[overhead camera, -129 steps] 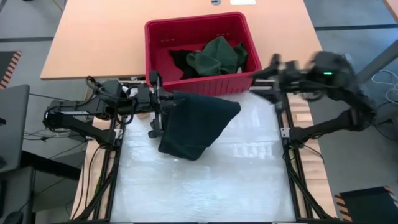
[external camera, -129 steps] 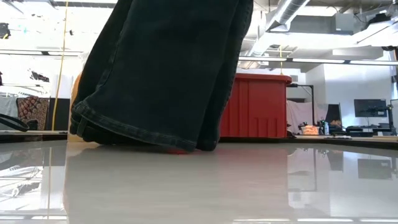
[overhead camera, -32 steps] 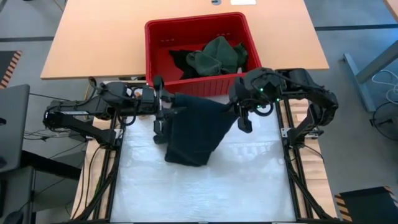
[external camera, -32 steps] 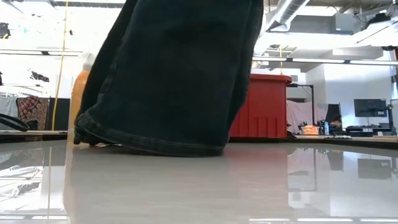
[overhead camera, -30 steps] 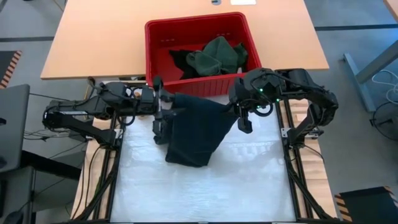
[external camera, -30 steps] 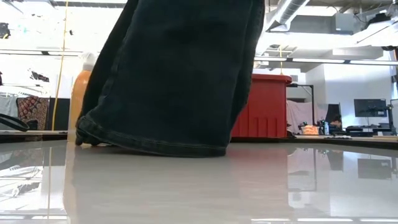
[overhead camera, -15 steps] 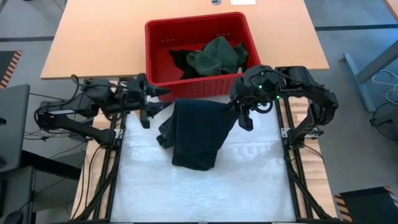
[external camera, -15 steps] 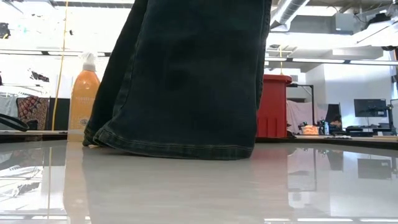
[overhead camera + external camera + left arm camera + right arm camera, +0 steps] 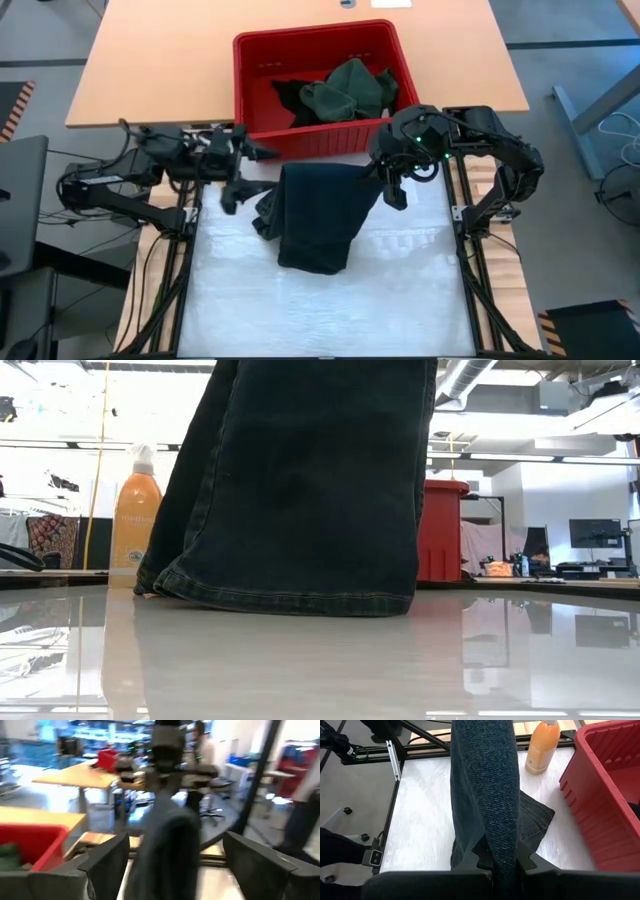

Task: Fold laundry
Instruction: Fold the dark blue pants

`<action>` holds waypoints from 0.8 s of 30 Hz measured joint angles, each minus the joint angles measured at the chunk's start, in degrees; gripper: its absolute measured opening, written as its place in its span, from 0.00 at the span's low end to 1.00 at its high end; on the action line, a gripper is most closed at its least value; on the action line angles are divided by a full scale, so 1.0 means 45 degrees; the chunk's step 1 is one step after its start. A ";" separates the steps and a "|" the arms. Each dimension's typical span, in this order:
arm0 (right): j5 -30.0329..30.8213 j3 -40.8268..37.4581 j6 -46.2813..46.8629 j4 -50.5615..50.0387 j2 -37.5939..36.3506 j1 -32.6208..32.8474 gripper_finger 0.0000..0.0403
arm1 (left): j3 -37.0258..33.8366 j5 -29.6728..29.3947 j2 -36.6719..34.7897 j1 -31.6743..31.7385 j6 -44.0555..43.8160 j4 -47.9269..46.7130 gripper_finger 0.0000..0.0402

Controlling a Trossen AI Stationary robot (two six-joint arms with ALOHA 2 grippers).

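A dark blue-black garment (image 9: 318, 215) from the laundry hangs at the middle of the table, just before the red bin (image 9: 255, 90). Its stitched hem (image 9: 280, 598) rests on the white table top, and a bunched part (image 9: 265, 215) lies at its left. My right gripper (image 9: 388, 190) is shut on the garment's upper right end. To the garment's left, my left gripper (image 9: 245, 172) stands open and apart from the cloth; in its wrist view the garment (image 9: 167, 835) shows beyond its spread fingers. More dark green and black laundry (image 9: 345, 90) lies in the bin. My right gripper pinches a thick fold at the garment's upper end (image 9: 502, 845) between its two fingers (image 9: 482, 857). The fingers slant down and toward the table's left. The garment hangs below them in a long ridge, with its lower hem on the table.
An orange bottle (image 9: 133, 520) stands near the table's far left corner, beside the bin (image 9: 605, 795). The white table top (image 9: 330, 310) is bare toward the near edge. Black frame rails (image 9: 470, 270) run along both sides.
My left gripper has opened, let go of the garment's upper left end and drawn back toward the table's left edge. That end still sticks out toward my left gripper. The garment now hangs from my right gripper alone.
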 joint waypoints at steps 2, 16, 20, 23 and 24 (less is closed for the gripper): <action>0.0000 0.0000 0.0008 -0.0001 -0.0001 0.0003 0.09 | 0.0000 0.0594 -0.0056 0.0040 -0.0097 0.0300 0.78; 0.0000 0.0005 0.0029 -0.0003 -0.0001 0.0005 0.09 | -0.0015 0.0079 0.1454 0.0050 -0.0109 0.1153 0.78; 0.0005 0.0005 0.0024 0.0001 -0.0002 0.0005 0.09 | -0.0015 0.0128 0.1548 0.0021 -0.0410 0.1308 0.78; 0.0005 0.0005 0.0024 0.0004 -0.0001 0.0005 0.09 | -0.0015 -0.0299 0.1627 0.0016 -0.0524 0.1337 0.77; 0.0005 0.0005 0.0024 0.0004 -0.0003 0.0005 0.09 | -0.0015 -0.0394 0.1655 0.0021 -0.0522 0.1367 0.76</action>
